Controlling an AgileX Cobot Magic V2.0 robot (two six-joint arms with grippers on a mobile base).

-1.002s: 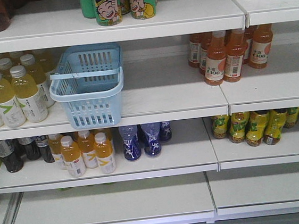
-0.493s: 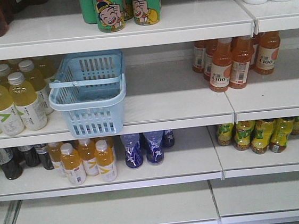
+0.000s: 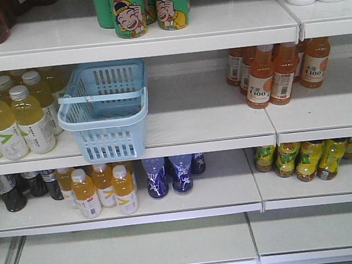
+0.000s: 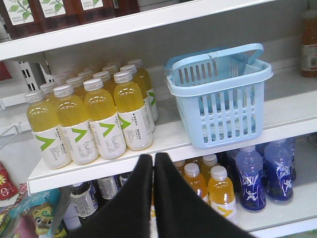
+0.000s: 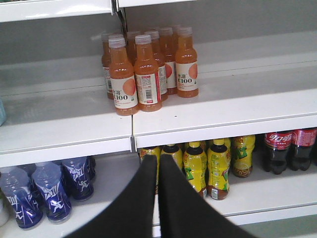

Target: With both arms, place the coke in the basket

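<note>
The pale blue basket (image 4: 218, 106) stood upright on the middle shelf (image 4: 163, 136), ahead of and to the right of the left fingers (image 4: 141, 188). Its slotted front wall reached the shelf's front edge, and its flat strap handle (image 4: 213, 53) lay across the rounded rim. Two coke bottles (image 5: 277, 148), dark with red labels in white script, stood upright side by side on the lower shelf (image 5: 257, 198), ahead of and well to the right of the right fingers (image 5: 143, 193); their caps were hidden behind the shelf above. Both pairs of black tapered fingers were pressed together with only a thin slit between them, well apart from basket and coke.
</note>
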